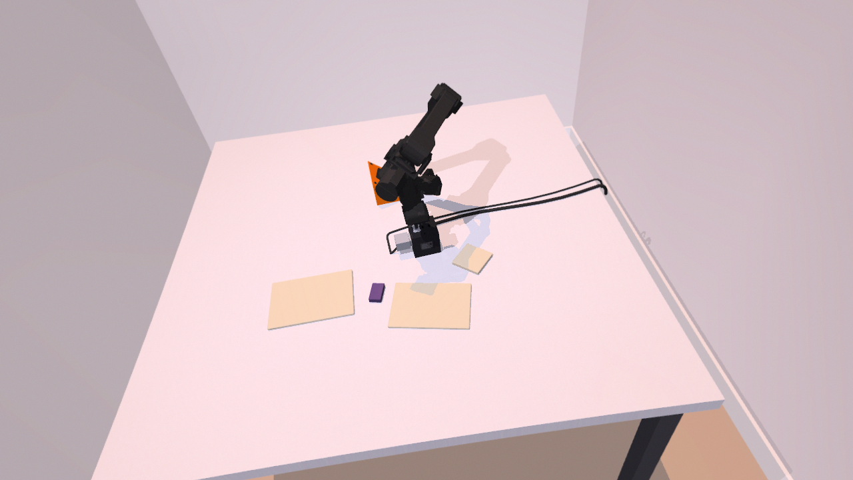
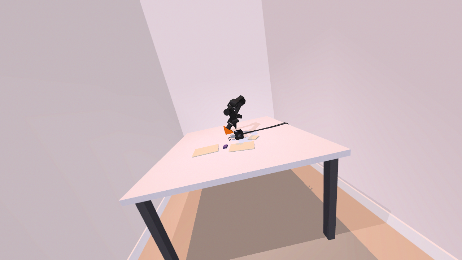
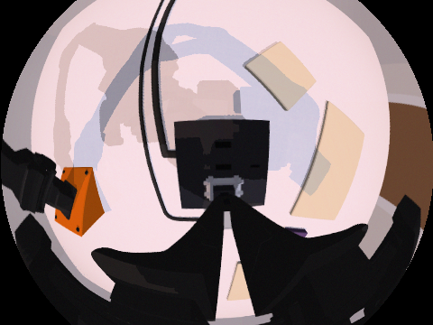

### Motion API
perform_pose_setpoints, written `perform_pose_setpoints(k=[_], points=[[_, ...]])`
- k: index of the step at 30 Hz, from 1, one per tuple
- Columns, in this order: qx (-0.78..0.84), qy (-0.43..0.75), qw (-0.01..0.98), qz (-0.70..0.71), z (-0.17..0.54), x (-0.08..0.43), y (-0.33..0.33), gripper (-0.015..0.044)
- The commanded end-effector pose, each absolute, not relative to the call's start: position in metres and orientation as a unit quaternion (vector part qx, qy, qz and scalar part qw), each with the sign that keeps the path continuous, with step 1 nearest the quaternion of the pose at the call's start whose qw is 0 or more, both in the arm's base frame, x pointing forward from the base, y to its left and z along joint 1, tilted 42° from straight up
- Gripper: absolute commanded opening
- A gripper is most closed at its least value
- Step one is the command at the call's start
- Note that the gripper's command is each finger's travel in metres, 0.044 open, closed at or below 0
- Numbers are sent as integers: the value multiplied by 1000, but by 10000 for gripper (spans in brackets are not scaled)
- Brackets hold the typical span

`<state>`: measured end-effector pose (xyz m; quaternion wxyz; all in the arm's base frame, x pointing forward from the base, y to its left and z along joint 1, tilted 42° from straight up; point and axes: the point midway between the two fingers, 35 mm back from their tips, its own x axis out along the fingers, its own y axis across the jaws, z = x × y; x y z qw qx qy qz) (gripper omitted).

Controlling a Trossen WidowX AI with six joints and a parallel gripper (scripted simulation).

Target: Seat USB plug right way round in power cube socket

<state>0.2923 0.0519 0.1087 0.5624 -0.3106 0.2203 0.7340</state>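
Observation:
The black power cube [image 1: 426, 245] [image 2: 239, 135] [image 3: 221, 133] stands on the table, with dark slots in its top face. A pale metallic collar [image 3: 223, 181] surrounds the socket near the cube's edge nearest the fingers in the wrist view. My gripper [image 3: 225, 202] [image 2: 235, 129] points down at that socket, its fingertips nearly together, shut on the small dark USB plug [image 3: 224, 190]. The fingertips and collar hide most of the plug, so its way round and depth cannot be told.
Two black cables [image 1: 524, 201] [image 3: 155, 68] run beside the cube. A grey block [image 1: 403, 243] juts from its side. An orange wedge [image 1: 374, 185] [image 3: 92, 194] stands behind. Pale boards [image 1: 311, 300] [image 1: 429, 307] [image 1: 477, 258] and a purple block [image 1: 376, 292] [image 2: 225, 146] lie nearby.

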Motion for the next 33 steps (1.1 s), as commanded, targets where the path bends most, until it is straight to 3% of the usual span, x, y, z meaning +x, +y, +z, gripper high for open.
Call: perform_pose_setpoints(k=[1, 33], points=[[-309, 219, 564, 733, 108, 293, 53, 0], [-309, 219, 565, 733, 106, 292, 55, 0]])
